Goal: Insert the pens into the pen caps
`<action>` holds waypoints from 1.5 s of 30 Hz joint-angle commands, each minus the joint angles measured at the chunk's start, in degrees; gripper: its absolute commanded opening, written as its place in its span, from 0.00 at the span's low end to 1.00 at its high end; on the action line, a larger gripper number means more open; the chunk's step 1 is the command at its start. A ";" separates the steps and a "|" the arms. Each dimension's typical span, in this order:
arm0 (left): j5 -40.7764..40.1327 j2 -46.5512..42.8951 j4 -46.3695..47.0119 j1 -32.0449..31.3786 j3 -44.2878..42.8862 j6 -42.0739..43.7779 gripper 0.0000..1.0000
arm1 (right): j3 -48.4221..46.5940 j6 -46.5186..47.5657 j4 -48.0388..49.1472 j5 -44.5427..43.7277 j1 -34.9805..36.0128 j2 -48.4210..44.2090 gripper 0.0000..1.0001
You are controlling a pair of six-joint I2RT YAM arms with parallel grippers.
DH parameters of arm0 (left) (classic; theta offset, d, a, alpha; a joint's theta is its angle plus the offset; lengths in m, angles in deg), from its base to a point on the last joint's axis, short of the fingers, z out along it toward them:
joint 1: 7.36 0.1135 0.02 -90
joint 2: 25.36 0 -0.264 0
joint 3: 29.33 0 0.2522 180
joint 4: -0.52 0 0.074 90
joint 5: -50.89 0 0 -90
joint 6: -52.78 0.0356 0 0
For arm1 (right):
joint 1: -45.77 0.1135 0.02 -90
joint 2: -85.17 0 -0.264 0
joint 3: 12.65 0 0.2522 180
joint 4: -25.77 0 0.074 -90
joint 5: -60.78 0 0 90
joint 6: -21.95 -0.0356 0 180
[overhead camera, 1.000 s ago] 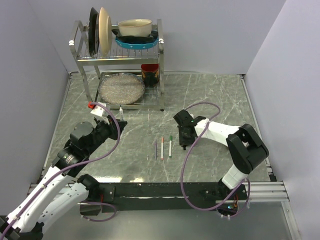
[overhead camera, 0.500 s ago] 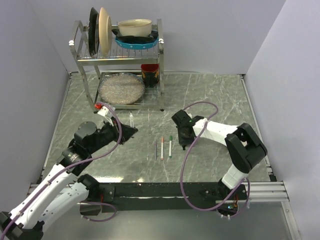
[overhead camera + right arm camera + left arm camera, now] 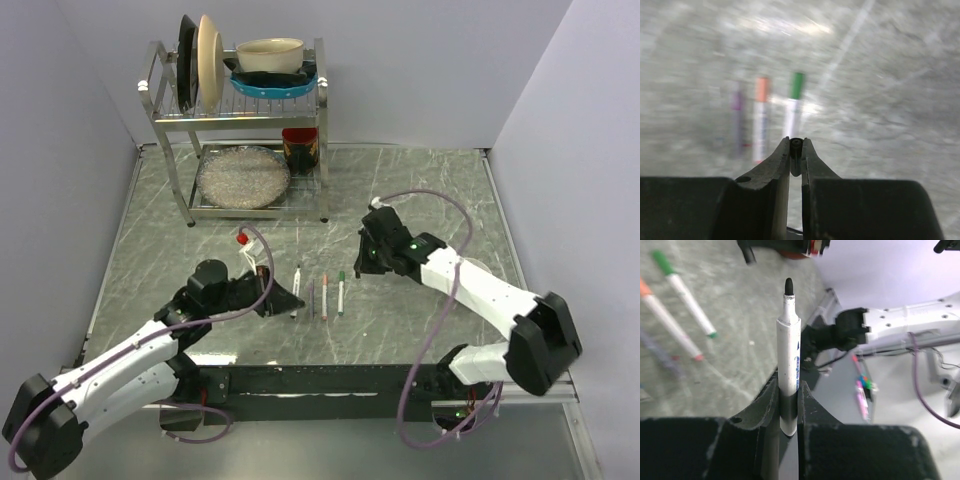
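Left pincer (image 3: 788,399) clamps uncapped pen (image 3: 788,335); right pincer (image 3: 796,151) pinches cap (image 3: 796,143).

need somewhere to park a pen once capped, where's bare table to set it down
Bare marble table: far right, between dish rack and right wall, and the left strip in front of the rack. Crowded middle: three pens lie between the left gripper, clamping a black-tipped pen, and the right gripper, pinching a black cap.

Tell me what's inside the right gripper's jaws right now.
A small dark pen cap is pinched in the right gripper, round end toward the wrist camera. The gripper's fingers cover the cap's sides, so its length and exact colour cannot be seen.
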 commanded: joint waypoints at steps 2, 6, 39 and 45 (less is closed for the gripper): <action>3.34 4.14 19.11 -2.54 2.27 -7.22 0.01 | -1.13 -6.63 10.86 6.07 1.96 -7.84 0.00; 3.26 7.41 21.51 -3.68 1.74 -7.57 0.01 | -1.39 -9.10 14.65 8.01 3.45 -9.95 0.00; 2.02 10.58 20.72 -4.92 -1.33 -6.34 0.01 | 1.59 -14.29 23.62 7.75 9.96 -12.50 0.00; 1.58 9.87 20.01 -4.92 -1.33 -5.99 0.01 | 1.59 -13.59 23.36 7.40 10.75 -12.59 0.00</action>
